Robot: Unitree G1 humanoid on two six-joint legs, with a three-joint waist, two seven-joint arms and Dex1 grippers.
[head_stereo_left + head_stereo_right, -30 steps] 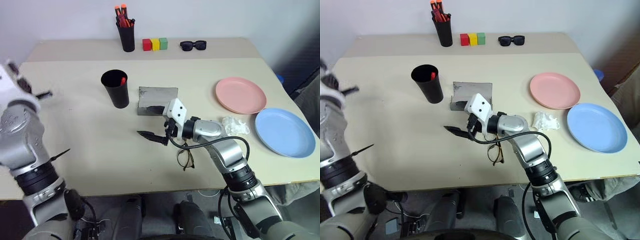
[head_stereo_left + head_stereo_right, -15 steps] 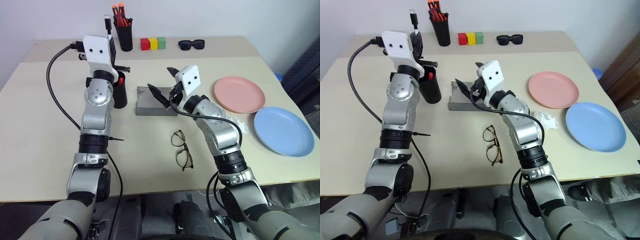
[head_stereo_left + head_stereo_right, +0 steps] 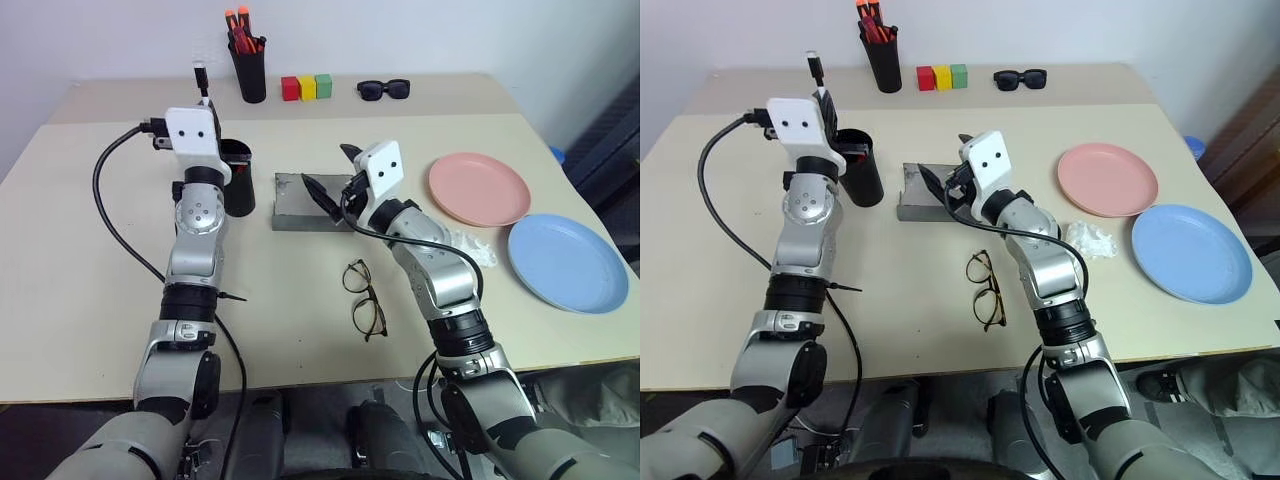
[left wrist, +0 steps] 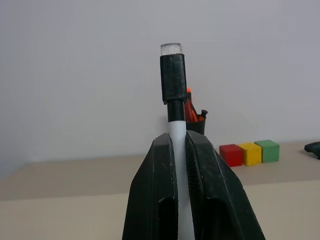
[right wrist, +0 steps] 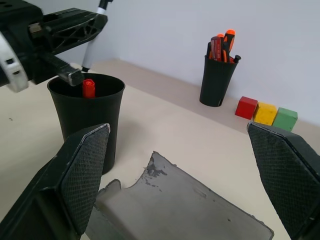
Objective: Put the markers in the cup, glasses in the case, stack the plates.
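The marker step was in hand; the white marker (image 4: 176, 135) was clamped upright between the closed fingers of the left gripper (image 4: 181, 145), black cap uppermost; the cup (image 5: 89, 117) stood just below and beside that gripper, the red-capped marker (image 5: 88, 88) already seen inside it; a lowering over the rim and a release were judged to be called for next. The right gripper (image 3: 328, 190) was held with its fingers wide apart, nothing between them, above the open case (image 3: 310, 203); the glasses (image 3: 364, 299) lay nearer the robot, well apart from it.
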